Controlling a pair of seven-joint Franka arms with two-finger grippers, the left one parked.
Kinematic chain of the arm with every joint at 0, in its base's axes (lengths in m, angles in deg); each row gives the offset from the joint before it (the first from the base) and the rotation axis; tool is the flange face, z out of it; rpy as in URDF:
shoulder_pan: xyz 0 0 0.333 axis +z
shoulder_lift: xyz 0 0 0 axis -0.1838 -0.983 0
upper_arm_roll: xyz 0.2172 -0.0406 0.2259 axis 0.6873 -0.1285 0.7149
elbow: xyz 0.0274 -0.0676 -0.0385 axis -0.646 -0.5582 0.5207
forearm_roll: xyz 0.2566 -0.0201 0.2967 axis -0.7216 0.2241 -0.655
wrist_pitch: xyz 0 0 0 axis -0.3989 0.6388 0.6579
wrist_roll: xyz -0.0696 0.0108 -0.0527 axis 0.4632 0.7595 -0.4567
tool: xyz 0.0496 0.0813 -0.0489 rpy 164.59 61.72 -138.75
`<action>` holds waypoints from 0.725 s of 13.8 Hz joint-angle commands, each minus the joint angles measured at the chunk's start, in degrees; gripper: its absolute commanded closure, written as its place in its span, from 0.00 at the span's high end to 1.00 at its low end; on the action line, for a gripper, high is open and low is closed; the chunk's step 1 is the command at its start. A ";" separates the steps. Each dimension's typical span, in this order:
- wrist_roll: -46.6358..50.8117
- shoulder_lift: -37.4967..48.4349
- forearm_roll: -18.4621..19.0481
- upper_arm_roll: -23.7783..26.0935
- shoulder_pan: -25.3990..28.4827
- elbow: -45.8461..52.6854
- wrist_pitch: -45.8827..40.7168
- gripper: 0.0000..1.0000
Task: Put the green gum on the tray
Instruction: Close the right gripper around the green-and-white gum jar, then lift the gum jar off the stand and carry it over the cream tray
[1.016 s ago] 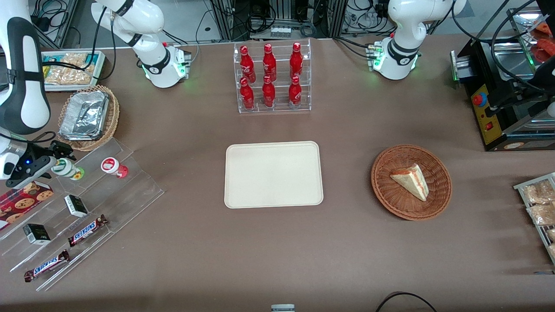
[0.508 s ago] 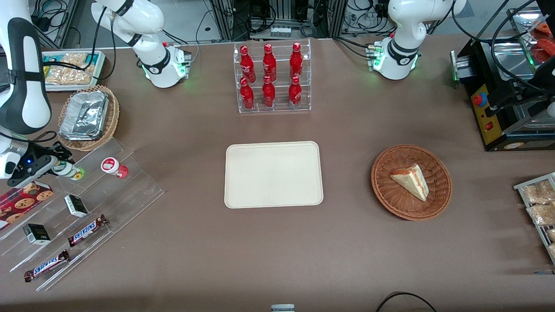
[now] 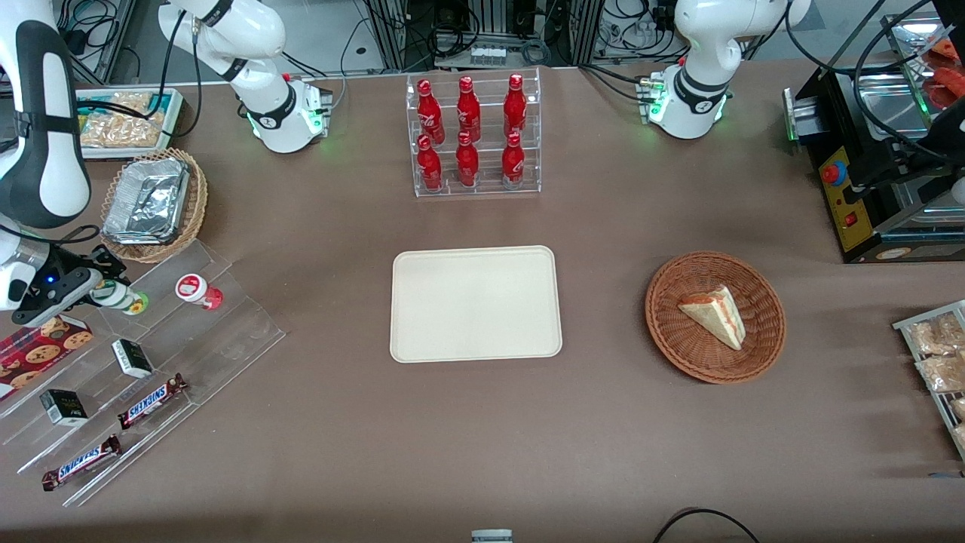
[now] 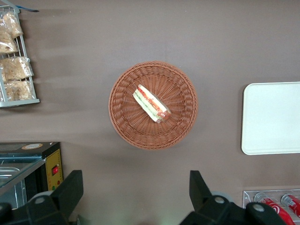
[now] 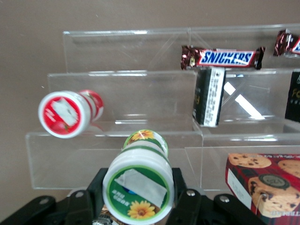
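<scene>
The right arm's black two-finger gripper point(image 3: 98, 290) has closed in and now pinches the small white-lidded green gum canister point(image 3: 121, 296) on the clear acrylic stepped rack point(image 3: 226, 332). With that hold made, lifting toward the cream-beige rectangular tray point(image 3: 476, 303) should come next.

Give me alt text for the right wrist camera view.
The gripper is shut on the green gum, which lies on the clear stepped rack. The red canister lies beside it; a Snickers bar and a cookie box also sit on the rack.

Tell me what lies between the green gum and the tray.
In the front view, the red-lidded canister and the clear stepped rack, then bare tablecloth, lie between the green gum, held in the gripper, and the tray.
</scene>
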 commanded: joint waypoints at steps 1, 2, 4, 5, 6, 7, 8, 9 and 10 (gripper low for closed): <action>3.37 0.57 0.67 -0.07 2.86 3.86 -4.95 0.00; 3.99 0.57 0.76 -0.07 3.91 4.13 -5.14 0.00; 6.18 0.31 0.76 -0.07 5.93 5.44 -5.40 0.00; 7.41 0.22 0.76 -0.07 7.51 5.97 -6.01 0.00; 8.47 0.13 0.85 -0.15 8.83 6.67 -6.45 0.00; 10.48 -0.04 0.85 -0.07 9.97 7.20 -6.98 0.00; 12.93 -0.04 0.85 -0.07 11.64 7.47 -7.51 0.00; 15.48 -0.13 1.02 -0.15 13.22 7.56 -7.77 0.00; 18.03 -0.22 1.46 -0.07 14.54 7.56 -7.95 0.00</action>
